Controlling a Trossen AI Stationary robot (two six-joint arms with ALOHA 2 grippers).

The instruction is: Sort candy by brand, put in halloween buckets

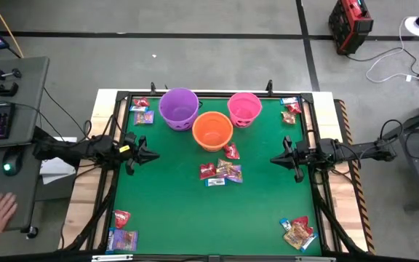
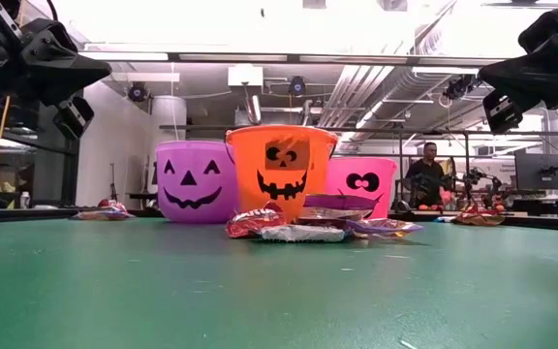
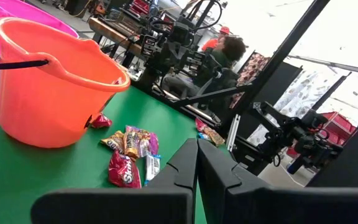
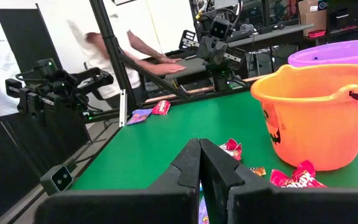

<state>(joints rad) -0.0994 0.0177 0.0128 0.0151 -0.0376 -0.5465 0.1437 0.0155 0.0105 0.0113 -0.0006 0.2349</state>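
green table (image 1: 166, 211), low view best shows bucket faces (image 2: 281, 172), both arms' fingers (image 3: 197, 163) together, empty

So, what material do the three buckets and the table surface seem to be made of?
The purple bucket, orange bucket and pink bucket look like smooth moulded plastic, slightly glossy, with printed black faces. The table surface looks like a matte green mat, perhaps felt or rubber; unclear.
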